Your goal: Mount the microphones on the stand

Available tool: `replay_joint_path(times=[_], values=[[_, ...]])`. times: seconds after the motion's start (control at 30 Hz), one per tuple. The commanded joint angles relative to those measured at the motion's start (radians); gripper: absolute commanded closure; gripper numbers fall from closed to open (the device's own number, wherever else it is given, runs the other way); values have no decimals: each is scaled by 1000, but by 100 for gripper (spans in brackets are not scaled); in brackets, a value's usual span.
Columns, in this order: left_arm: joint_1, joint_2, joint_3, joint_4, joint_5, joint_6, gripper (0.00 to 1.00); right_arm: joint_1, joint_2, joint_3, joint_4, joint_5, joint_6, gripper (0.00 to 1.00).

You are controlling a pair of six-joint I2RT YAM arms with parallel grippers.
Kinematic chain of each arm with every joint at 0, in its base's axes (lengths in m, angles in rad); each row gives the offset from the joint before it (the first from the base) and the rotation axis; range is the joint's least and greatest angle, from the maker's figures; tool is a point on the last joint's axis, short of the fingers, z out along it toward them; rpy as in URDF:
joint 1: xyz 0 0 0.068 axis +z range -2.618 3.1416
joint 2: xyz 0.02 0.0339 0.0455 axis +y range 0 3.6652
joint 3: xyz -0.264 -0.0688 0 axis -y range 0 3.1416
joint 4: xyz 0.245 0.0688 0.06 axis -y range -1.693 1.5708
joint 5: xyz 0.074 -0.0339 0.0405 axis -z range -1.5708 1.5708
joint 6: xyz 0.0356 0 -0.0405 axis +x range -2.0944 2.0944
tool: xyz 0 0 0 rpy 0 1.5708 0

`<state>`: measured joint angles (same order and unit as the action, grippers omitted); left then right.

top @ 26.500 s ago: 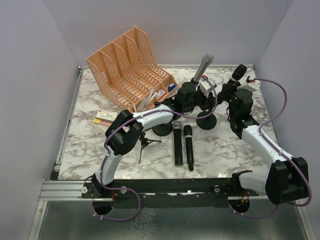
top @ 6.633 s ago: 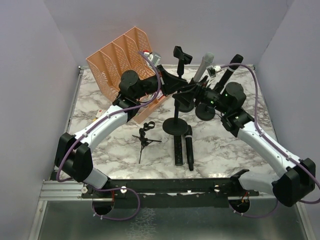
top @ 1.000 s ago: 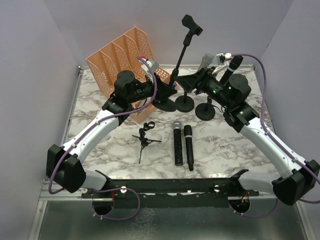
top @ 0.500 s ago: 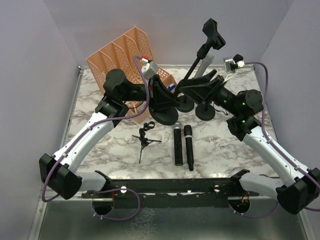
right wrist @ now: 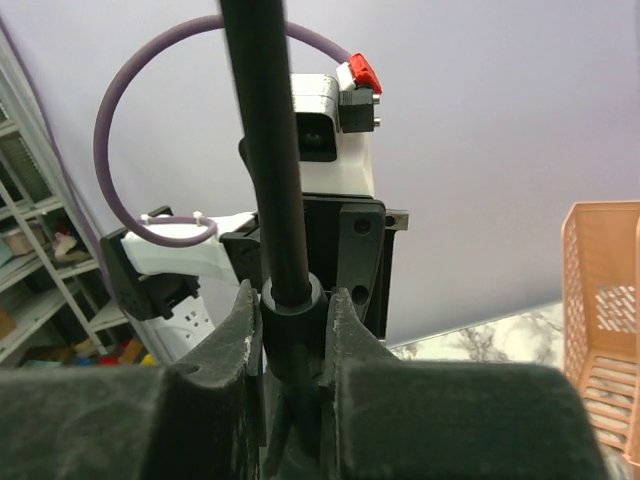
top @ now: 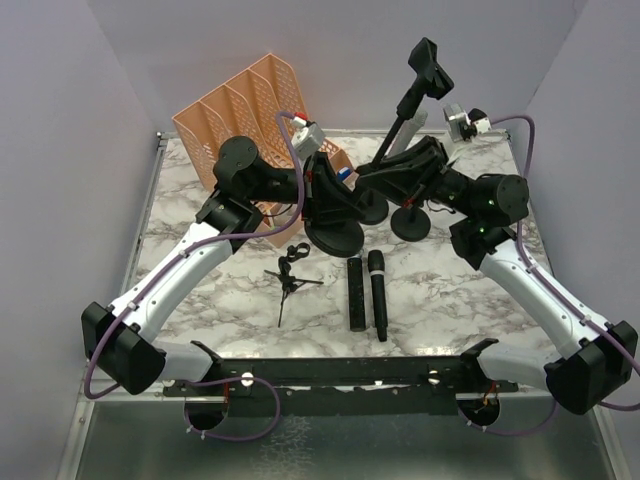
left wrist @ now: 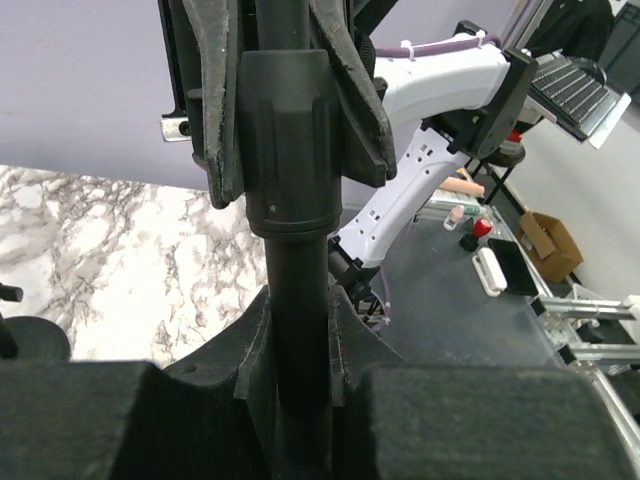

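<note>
At the far left of the bench (top: 180, 270) we see an orange file rack (top: 240, 115) standing against the back wall. The left arm reaches past its front. In the left wrist view the left claw (left wrist: 298, 350) is clamped on the lower black pole of the stand (top: 403, 115), with one finger (left wrist: 250, 345) pressed to each side of the tube. In front of that arm a small black tripod (top: 289, 274) lies on the marble. Just right of it the stand's round base (top: 335, 238) hangs high above the bench. From there the pole leans up and to the right, and the empty clip (top: 428, 66) at its top is tilted high over the back edge.

Near the front, in the middle, two microphones (top: 366, 290) lie side by side, parallel and almost touching, heads pointing toward the back of the bench. They are apart from the stand. Behind them the round bases of two more stands (top: 411, 226) rest on the marble, and what they carry is partly hidden by the arms.

On the right, the right claw (right wrist: 292, 330) is closed around the same pole, higher up, its fingers (right wrist: 243, 330) hugging a collar on the tube, so both arms hold the one stand.
</note>
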<state>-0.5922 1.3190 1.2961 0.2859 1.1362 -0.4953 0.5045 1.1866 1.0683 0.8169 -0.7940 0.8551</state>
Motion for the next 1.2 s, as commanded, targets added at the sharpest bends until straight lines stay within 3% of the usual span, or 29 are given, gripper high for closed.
replay_joint_path(times=[0.0,0.17,0.33,0.47,0.6,0.67,0.7,0.8,0.83,0.9,1.17], values=[[-14,-11,15,60,-163,34,100,3,1,24,-144,55,-68,99],[-14,-15,-14,36,-461,117,100,4,41,136,-520,338,-276,99],[-14,29,46,-63,-741,222,100,8,139,300,-723,548,-317,99],[-14,77,63,-38,-911,229,100,83,233,453,-938,891,-399,99],[-14,126,77,-35,-982,237,100,86,295,529,-1044,1076,-388,99],[-13,132,69,-26,-972,240,100,86,297,546,-1056,1039,-387,99],[-11,133,66,-26,-960,243,100,86,287,537,-1036,989,-398,94],[12,128,48,1,-848,208,100,86,226,468,-929,837,-449,52],[24,125,38,20,-798,179,100,83,200,435,-884,785,-466,42],[42,115,20,50,-709,125,100,70,144,363,-799,684,-470,31],[57,72,-30,161,-308,-5,100,-34,-64,81,-493,465,-243,26]])
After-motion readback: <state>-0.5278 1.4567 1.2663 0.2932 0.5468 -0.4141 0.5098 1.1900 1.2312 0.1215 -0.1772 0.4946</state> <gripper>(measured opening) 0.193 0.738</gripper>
